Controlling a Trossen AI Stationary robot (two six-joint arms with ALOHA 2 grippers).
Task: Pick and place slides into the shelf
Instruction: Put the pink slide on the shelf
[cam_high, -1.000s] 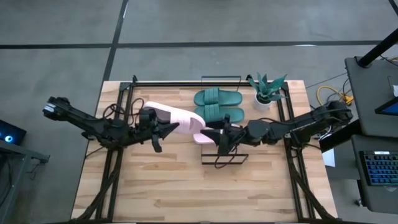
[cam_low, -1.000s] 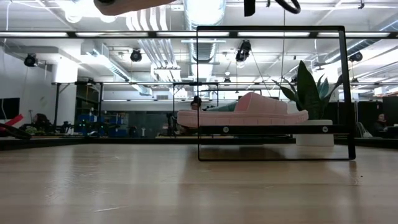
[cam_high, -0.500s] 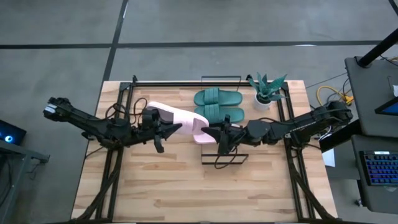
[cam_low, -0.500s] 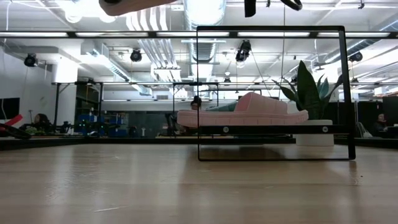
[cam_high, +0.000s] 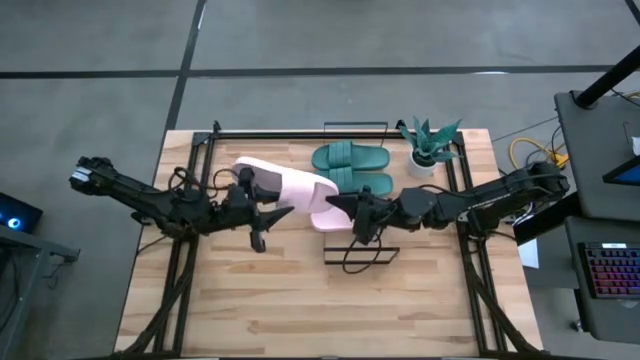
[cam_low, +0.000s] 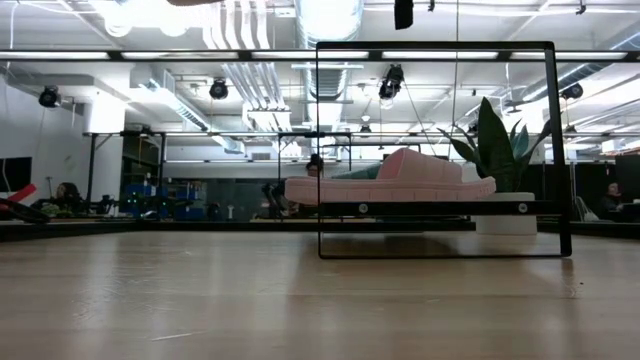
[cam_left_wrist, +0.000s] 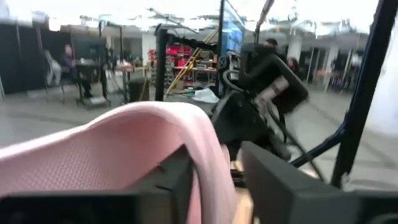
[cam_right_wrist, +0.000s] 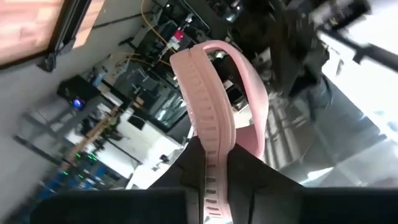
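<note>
A pale pink slide hangs in the air between my two grippers, left of the shelf. My left gripper is opening on it from the left, and my right gripper is shut on it from the right. The shelf is a thin dark frame. On it rest two teal slides and the second pink slide, soles down. In the high view, only the end of this second pink slide shows under my right arm. My left gripper is opening its two fingers around the slide's wide strap, coming level from the table's left. The slide is lifted clear of the table. My right gripper pinches the slide's sole edge at the end nearest the shelf, between its two fingers. It comes level from the table's right. The slide is clear of the table, its strap arching away from the fingers.
A potted plant in a white pot stands at the far right, beside the shelf. Dark metal arm frames run along both sides of the wooden tabletop. People and equipment show in the room beyond.
The held pink slide has risen out of the top of the low view. My left gripper has shifted slightly toward the table's near edge and right. My right gripper has closed on the slide, and my left has begun to open.
</note>
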